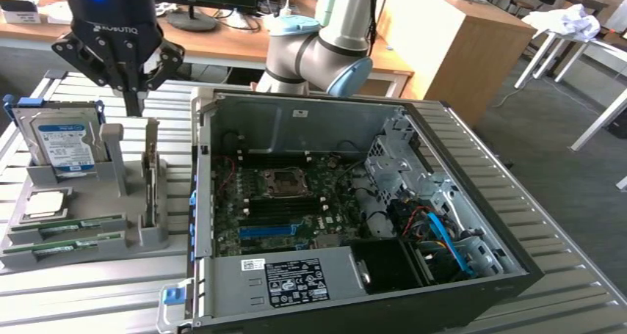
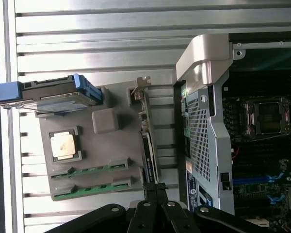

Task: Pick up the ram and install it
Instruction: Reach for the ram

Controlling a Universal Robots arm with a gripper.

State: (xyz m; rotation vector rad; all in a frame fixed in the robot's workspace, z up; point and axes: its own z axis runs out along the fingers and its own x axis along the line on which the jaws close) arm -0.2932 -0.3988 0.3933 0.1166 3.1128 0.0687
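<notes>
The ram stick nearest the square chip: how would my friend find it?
Start at the big open computer case; a grey parts tray sits on the exterior view's left of it. Beside the tray's square processor lies the ram stick: long, thin and green, unlike the upright hard drive, with its twin one slot farther from the processor.

The gripper [image 1: 134,92] and the arm [image 1: 313,55] are cut off by the exterior view's top edge. The print on the hard drive [image 1: 62,139] label is too small to be read. The lower edges of the ram sticks [image 1: 73,226] are hidden in slots of the holder [image 1: 149,238].
</notes>
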